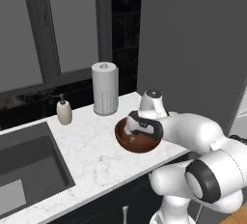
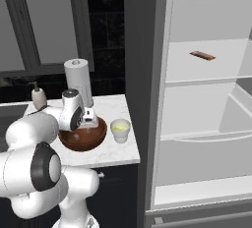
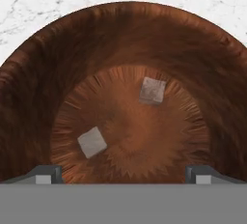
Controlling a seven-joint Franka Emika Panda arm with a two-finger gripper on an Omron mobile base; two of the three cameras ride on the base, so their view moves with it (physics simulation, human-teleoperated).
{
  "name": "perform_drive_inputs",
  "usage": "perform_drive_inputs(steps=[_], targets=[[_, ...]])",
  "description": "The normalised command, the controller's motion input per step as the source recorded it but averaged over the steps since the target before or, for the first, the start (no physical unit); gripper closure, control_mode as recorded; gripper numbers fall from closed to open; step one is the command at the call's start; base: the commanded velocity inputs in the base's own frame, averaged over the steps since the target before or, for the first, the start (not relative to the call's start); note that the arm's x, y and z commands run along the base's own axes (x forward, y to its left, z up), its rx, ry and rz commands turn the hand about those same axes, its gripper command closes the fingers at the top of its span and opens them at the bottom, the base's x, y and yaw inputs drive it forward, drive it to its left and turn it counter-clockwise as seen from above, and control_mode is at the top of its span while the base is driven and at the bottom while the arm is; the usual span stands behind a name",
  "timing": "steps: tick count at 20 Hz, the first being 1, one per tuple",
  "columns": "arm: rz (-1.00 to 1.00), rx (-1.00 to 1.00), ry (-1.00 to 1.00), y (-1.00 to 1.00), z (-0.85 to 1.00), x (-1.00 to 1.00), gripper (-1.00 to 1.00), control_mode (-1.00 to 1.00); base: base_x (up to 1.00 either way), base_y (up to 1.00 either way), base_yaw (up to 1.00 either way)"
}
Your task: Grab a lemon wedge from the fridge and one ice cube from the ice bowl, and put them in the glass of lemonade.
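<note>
My gripper [image 3: 123,175] hangs open just above the ice bowl [image 3: 43,73], its fingertips [image 3: 44,174] spread wide and holding nothing. On the bowl's bottom lie two pale ice cubes, one [image 3: 152,91] farther from the fingers and one [image 3: 91,142] close to the left fingertip. The reddish-brown bowl [image 1: 140,143] [image 2: 83,138] sits on the marble counter with the hand [image 1: 142,123] [image 2: 86,119] over it. The glass of lemonade [image 2: 120,129] stands right of the bowl. The fridge [image 2: 206,99] stands open, showing white shelves. The lemon wedge is in the glass.
A paper-towel roll [image 1: 105,88] [image 2: 78,79] and a soap dispenser [image 1: 64,111] [image 2: 38,96] stand behind the bowl. The sink [image 1: 24,165] lies to the left. A thin reddish-brown item [image 2: 202,55] rests on the fridge's upper shelf. The counter's front edge [image 2: 113,162] is near the bowl.
</note>
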Motion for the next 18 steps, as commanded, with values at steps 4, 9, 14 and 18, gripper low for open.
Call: perform_drive_inputs(steps=[4,9,14,18], targets=[[0.0,0.0,0.42,-0.01,-0.06,0.03,-1.0,-1.0,0.0,0.0,0.0],[0.0,0.0,0.08,0.0,0.0,0.02,-1.0,-1.0,0.0,0.0,0.0],[0.0,0.0,0.0,0.0,-0.01,0.23,-1.0,-1.0,0.0,0.0,0.0],[0.0,0.0,-0.09,0.0,-0.06,0.13,-1.0,-1.0,0.0,0.0,0.0]])
